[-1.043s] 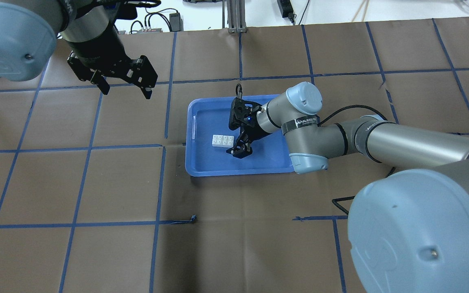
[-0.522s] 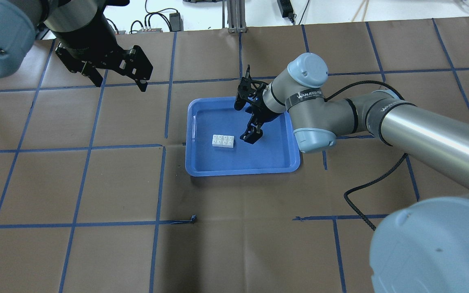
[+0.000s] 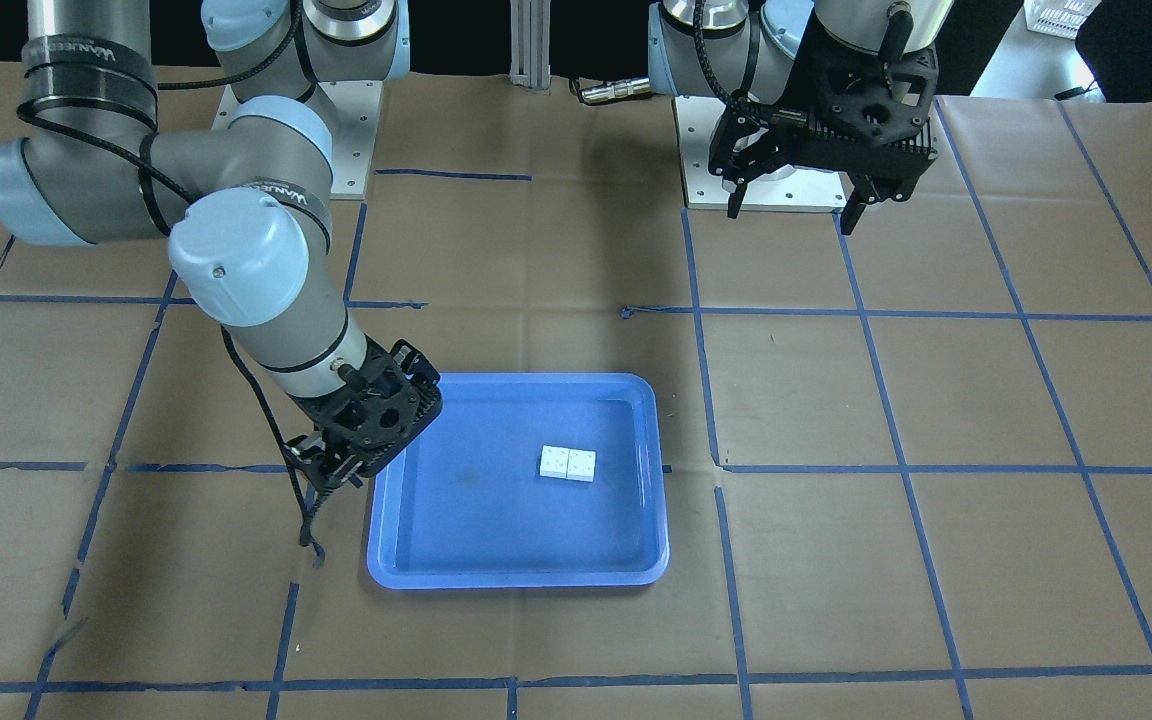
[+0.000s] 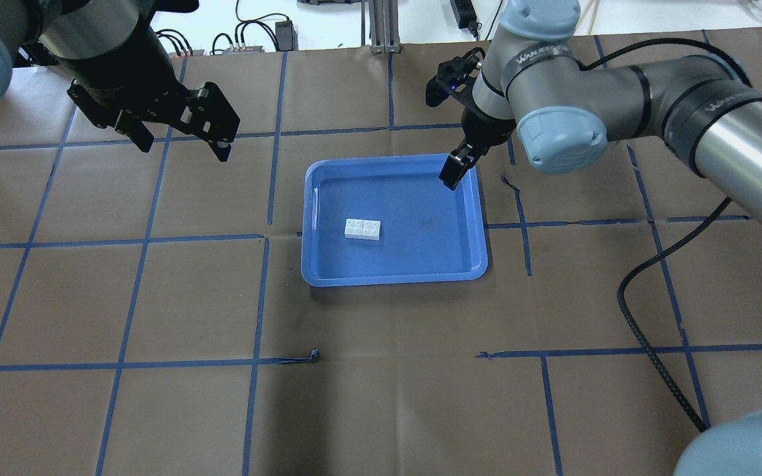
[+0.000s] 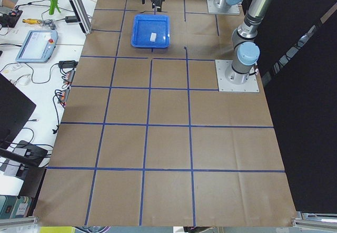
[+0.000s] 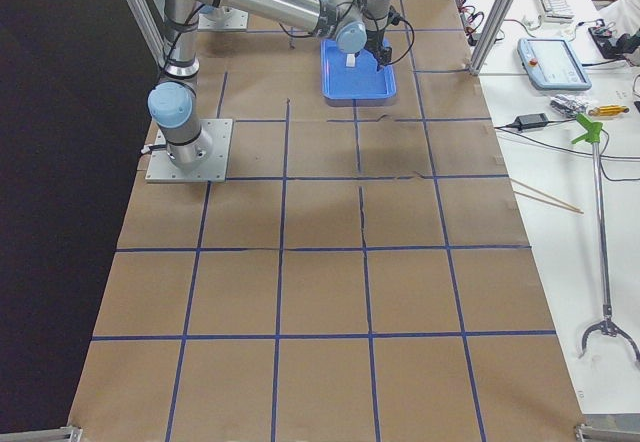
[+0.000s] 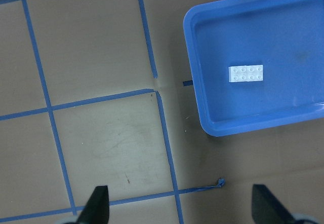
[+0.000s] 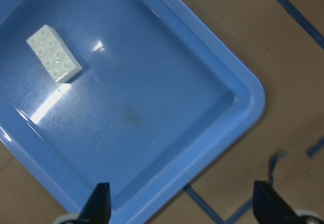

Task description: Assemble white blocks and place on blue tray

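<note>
Two white blocks (image 4: 362, 229) are joined side by side and lie in the blue tray (image 4: 421, 254), left of its middle. They also show in the front view (image 3: 567, 463), the left wrist view (image 7: 246, 73) and the right wrist view (image 8: 53, 58). My right gripper (image 4: 448, 135) is open and empty, raised over the tray's far right corner, apart from the blocks. My left gripper (image 4: 181, 147) is open and empty, hanging high over the table to the tray's far left.
Brown paper with a blue tape grid (image 4: 258, 297) covers the table. A black cable (image 4: 645, 330) trails from the right arm across the table on the right. Arm bases (image 3: 776, 150) stand at the robot's side.
My right gripper has lifted away from the blocks and moved back to the tray's far right corner. My left gripper has drifted slightly left. The blocks have not moved.
</note>
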Action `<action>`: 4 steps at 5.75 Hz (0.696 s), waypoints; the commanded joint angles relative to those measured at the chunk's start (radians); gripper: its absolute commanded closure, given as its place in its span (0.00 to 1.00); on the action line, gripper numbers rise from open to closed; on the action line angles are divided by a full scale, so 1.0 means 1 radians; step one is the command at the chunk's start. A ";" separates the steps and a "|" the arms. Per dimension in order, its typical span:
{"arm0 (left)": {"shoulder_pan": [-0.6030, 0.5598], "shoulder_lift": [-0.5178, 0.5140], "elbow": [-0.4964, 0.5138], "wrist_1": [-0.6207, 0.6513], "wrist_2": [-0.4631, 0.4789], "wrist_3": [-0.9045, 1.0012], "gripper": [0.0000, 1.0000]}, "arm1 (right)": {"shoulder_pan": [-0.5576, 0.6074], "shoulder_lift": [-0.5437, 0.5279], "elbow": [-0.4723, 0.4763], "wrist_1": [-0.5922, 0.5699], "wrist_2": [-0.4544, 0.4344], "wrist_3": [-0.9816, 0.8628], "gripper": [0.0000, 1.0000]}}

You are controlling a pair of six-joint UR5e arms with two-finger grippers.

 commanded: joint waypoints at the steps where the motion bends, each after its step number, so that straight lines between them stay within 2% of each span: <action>1: -0.038 0.004 -0.019 0.001 0.002 -0.003 0.01 | -0.034 -0.089 -0.080 0.229 -0.135 0.370 0.00; 2: -0.035 0.010 -0.019 -0.010 0.005 0.000 0.01 | -0.042 -0.119 -0.104 0.320 -0.140 0.545 0.00; 4: -0.032 0.017 -0.016 0.006 0.002 -0.011 0.01 | -0.070 -0.250 -0.118 0.449 -0.139 0.611 0.00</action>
